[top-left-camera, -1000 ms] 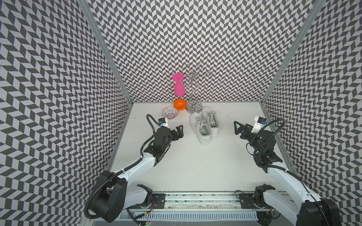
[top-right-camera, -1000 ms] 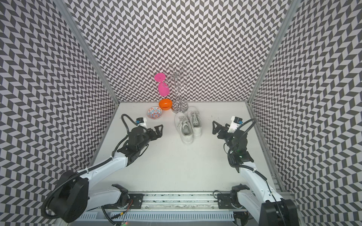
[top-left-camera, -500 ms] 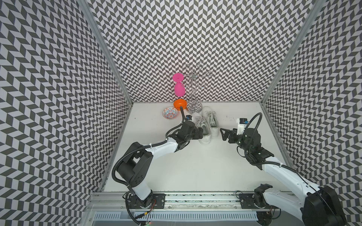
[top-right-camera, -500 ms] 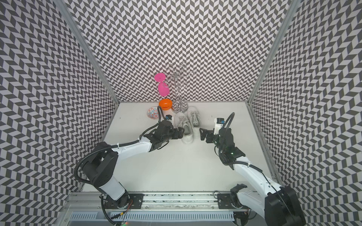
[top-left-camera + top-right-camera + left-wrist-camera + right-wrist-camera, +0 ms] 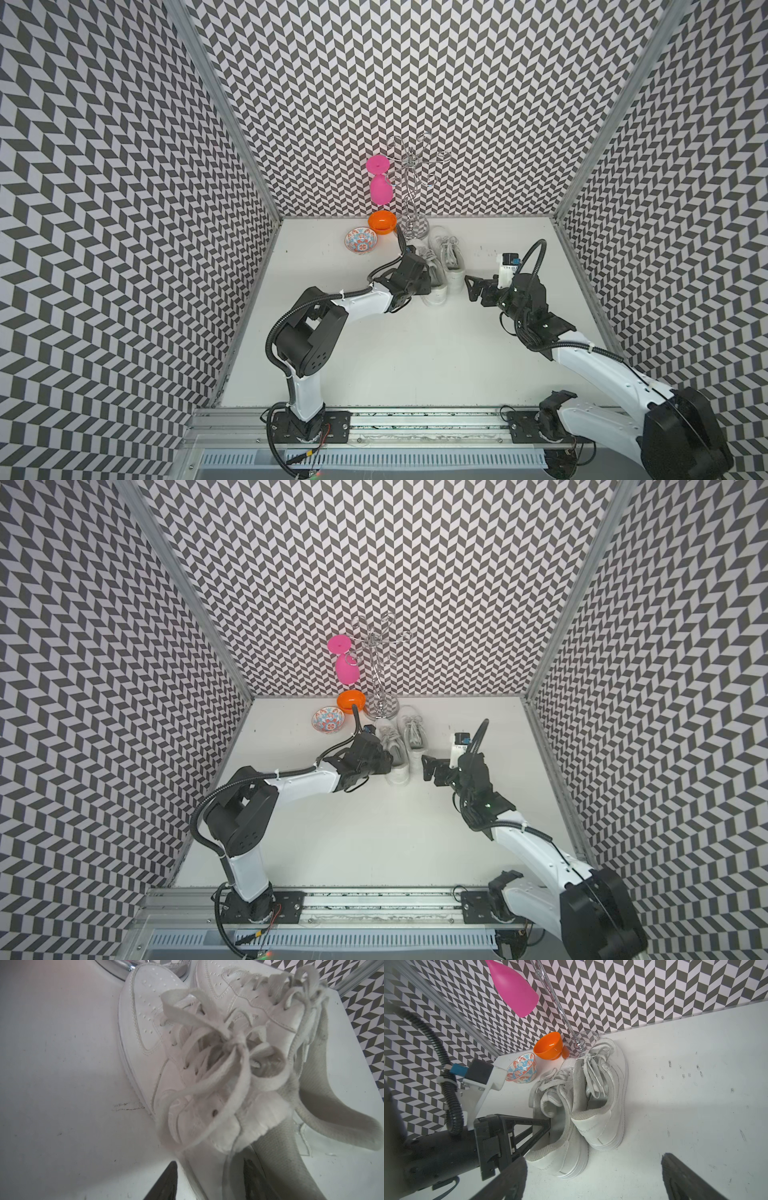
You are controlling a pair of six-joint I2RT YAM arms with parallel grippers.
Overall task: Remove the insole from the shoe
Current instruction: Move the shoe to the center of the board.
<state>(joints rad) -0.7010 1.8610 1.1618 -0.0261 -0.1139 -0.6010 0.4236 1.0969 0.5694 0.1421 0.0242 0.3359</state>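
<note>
Left claw (image 5: 426, 281) moved onto shoe (image 5: 437, 293) collar, clamp unclear | right claw (image 5: 469, 287) nearer, spread wide

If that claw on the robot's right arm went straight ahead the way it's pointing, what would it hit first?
Most likely the heel of the nearer white shoe, which lies just ahead of the open right gripper. Height is hard to judge from above, so it might only graze it.
</note>
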